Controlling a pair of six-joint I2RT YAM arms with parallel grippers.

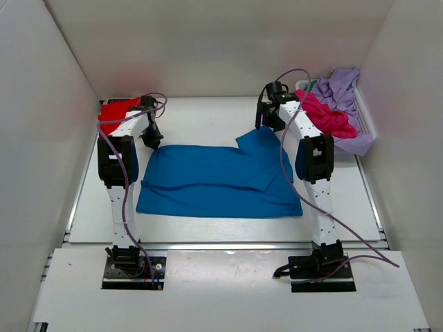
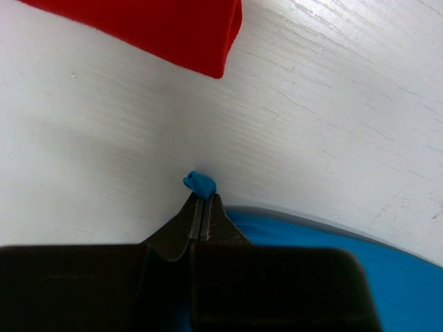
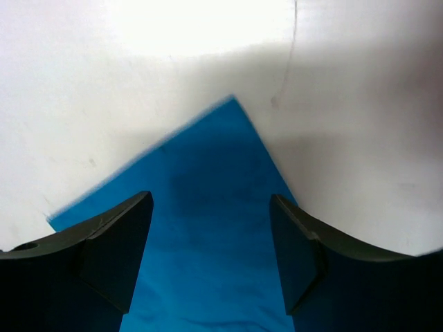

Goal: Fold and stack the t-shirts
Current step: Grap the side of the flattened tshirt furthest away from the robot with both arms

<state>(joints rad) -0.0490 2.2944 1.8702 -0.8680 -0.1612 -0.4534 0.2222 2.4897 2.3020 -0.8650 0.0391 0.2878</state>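
Blue t-shirt lies spread flat on the white table, roughly centred between my two arms. Near edge is fairly straight. On the right side a sleeve sticks out from the body, its corner pointing toward the far side.

My left gripper is at the far left corner of the shirt. Fingers are pressed together, and in the wrist view a small nub of blue cloth pokes out past the tips, so it's pinching that corner. Tips are low over the table; can't tell if they touch it.

My right gripper is over the far corner of the sleeve. Fingers stand apart, and the pointed blue corner shows between them in the wrist view. Can't tell if they contact the cloth.

Further back, the red t-shirt sits in the far left corner, beyond the left gripper and apart from the blue one.

Far right, the white slatted basket stands against the right wall. Magenta pink t-shirt is draped over its left rim, with the lilac t-shirt bunched behind and beneath it.
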